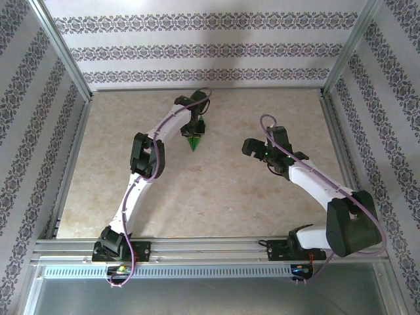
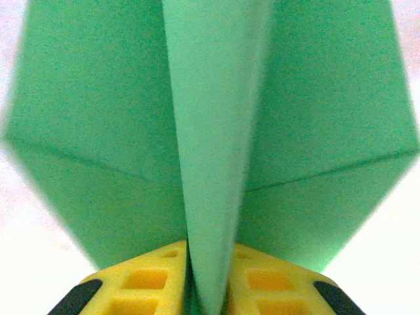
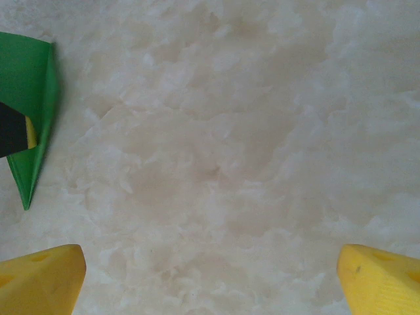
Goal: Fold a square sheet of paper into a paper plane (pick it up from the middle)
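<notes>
The paper plane is a small bright green dart at the middle back of the table, its point toward the near edge. My left gripper sits right over it. In the left wrist view the plane's centre fold stands between the yellow fingers, with a wing spread to each side. The left gripper is part open around that fold. My right gripper hovers to the right of the plane, open and empty. In the right wrist view its yellow fingertips stand wide apart, and the plane is at the far left.
The beige marbled table is bounded by aluminium rails at the left, right and back, with patterned walls behind. A metal rail along the near edge carries both arm bases.
</notes>
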`<state>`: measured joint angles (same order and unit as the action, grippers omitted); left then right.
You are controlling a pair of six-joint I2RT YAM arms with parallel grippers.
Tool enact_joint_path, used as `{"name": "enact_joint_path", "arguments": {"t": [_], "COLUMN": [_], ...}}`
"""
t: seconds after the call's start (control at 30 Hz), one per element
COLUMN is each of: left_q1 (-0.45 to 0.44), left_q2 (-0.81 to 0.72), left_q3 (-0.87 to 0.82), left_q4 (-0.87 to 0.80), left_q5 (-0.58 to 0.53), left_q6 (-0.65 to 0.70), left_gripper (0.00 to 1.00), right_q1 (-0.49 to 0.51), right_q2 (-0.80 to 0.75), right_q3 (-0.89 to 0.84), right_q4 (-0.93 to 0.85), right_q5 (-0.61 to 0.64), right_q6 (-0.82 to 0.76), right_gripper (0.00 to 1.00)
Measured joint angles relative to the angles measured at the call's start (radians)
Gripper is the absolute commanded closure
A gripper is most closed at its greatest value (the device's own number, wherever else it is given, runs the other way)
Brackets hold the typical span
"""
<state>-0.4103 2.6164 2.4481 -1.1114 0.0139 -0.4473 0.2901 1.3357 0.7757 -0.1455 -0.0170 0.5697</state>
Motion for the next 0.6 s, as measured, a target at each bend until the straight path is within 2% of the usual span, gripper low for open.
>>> {"name": "enact_joint_path", "arguments": {"t": [0.6], "left_q1": [-0.002], "left_q2": [-0.014], "left_q3": [-0.04], "left_q4": [0.029], "left_q5": [-0.015], "left_q6": [-0.002], "left_gripper": [0.63], "right_q1": [0.0], "right_q2": [0.0], "right_q3": [0.0], "right_q4": [0.001], "right_q5": [-0.013], "right_q6": [0.005], "right_gripper": [0.02]}}
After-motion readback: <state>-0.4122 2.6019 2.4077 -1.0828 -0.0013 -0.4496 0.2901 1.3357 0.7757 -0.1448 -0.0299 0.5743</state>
